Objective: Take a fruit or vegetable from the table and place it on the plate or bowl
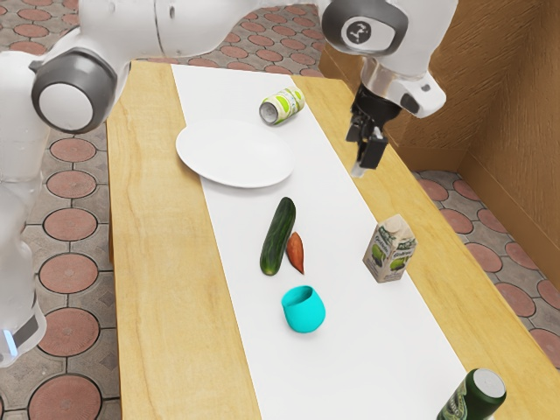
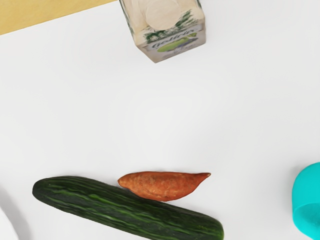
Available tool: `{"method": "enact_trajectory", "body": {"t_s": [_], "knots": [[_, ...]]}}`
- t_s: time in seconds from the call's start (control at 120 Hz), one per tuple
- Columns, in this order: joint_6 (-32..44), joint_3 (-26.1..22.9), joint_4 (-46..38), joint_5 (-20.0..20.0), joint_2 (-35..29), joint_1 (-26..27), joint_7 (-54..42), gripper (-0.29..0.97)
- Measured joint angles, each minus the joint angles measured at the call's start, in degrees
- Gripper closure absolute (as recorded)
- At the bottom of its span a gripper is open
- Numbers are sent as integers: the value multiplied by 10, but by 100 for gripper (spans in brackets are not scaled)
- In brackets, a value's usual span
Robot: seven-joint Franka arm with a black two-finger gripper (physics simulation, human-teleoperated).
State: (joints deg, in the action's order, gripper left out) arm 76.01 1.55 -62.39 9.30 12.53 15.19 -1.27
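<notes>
The gripper (image 1: 366, 156) is hovering above the bench (image 1: 157, 262), over the far edge of the white cloth (image 1: 367, 350), carrying nothing; how wide it is standing, I cannot tell from this angle. The cucumber (image 1: 278, 234) is lying mid-cloth with the sweet potato (image 1: 296, 252) touching its side, both well apart from the white plate (image 1: 234, 153), which is sitting bare. The wrist camera is looking down on that pair, cucumber (image 2: 125, 210) and sweet potato (image 2: 162, 185), with the carton (image 2: 167, 30) standing beyond. The teal cup (image 1: 303, 310) is sitting upright near the vegetables, seemingly holding nothing. A can (image 1: 282, 106) is lying on its side just beyond the plate.
</notes>
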Motion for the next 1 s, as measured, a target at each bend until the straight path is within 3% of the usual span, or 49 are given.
{"method": "enact_trajectory", "body": {"t_s": [0.133,0.367,0.583,0.75,1.0], "knots": [[-2,-1,-4,1,31,15,27,0],[-5,0,-7,-2,31,30,75,0],[-6,0,-38,-14,35,28,186,0],[48,39,-136,-79,9,8,296,0],[140,48,-216,-143,11,-2,454,0]]}}
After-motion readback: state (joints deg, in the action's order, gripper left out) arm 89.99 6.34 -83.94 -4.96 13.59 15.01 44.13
